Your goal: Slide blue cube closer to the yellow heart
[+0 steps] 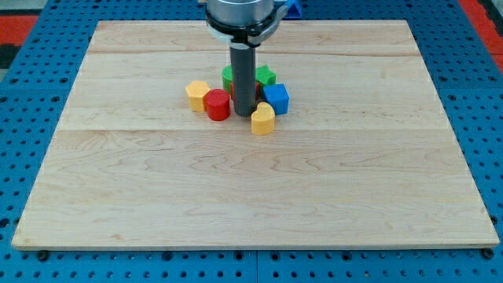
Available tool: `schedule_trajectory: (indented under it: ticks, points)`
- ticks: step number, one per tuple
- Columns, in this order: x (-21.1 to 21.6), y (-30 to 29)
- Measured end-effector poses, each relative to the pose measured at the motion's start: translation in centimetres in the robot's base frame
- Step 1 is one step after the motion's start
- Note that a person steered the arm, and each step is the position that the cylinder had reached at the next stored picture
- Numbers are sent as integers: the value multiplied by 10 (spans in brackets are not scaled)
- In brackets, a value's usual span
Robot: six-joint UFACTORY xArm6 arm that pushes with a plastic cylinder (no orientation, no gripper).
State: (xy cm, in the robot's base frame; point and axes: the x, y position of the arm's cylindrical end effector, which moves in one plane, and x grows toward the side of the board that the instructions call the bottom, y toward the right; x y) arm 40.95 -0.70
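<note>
We have a single view, set in front of and above the wooden board, looking down at a slant toward its far edge. The whole board fits in frame, blue pegboard bordering it. No second view exists.

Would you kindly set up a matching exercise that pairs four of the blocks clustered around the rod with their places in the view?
Column one:
1. blue cube
2. yellow heart
3. red cylinder
4. yellow block

Column two:
A. farthest toward the view's left of the cluster
B. nearest the view's bottom, just right of my tip
C. just left of my tip
D. farthest toward the view's right of the cluster

Pairs: 1-D, 2-B, 3-C, 4-A
</note>
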Motion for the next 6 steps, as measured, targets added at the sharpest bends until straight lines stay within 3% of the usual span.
schedule_trajectory:
  ticks: [3,6]
  points:
    - [0,48]
    - [-16,146]
